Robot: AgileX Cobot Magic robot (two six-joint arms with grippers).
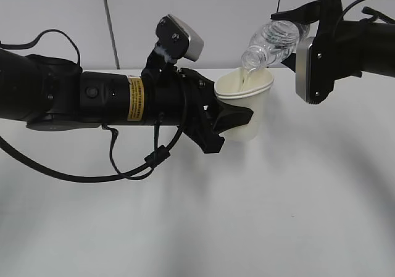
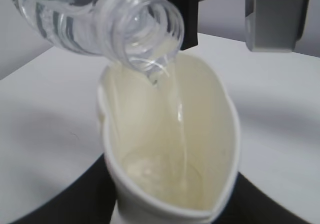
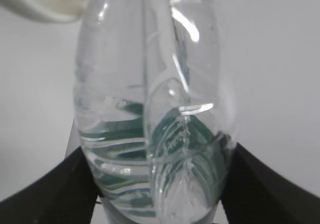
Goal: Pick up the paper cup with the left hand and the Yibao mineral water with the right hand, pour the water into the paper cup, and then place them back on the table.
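The white tabletop (image 1: 197,227) fills the lower part of the exterior view, its far edge running against a pale wall. The left arm (image 1: 92,98), black with a yellow sticker, reaches in from the left side and holds level above the tabletop, near the far edge. Its claw (image 1: 237,119) is clamped around the paper cup (image 1: 250,104), the fingers pressing the wall so that the rim is squeezed into a long oval; the cup is lifted clear of the tabletop, upright with a slight lean. The right arm (image 1: 345,42) comes in from the upper right corner, and its claw (image 3: 160,184) grips the water bottle (image 1: 274,42) by the lower body, the black fingers (image 3: 45,194) showing on either side of the ribbed plastic in the right wrist view. The bottle is tipped mouth-down to the left, its open neck just over the cup's rim toward the far side. A thin stream of water (image 2: 177,109) falls from the neck into the cup and pools at the bottom. Some water remains inside the bottle.
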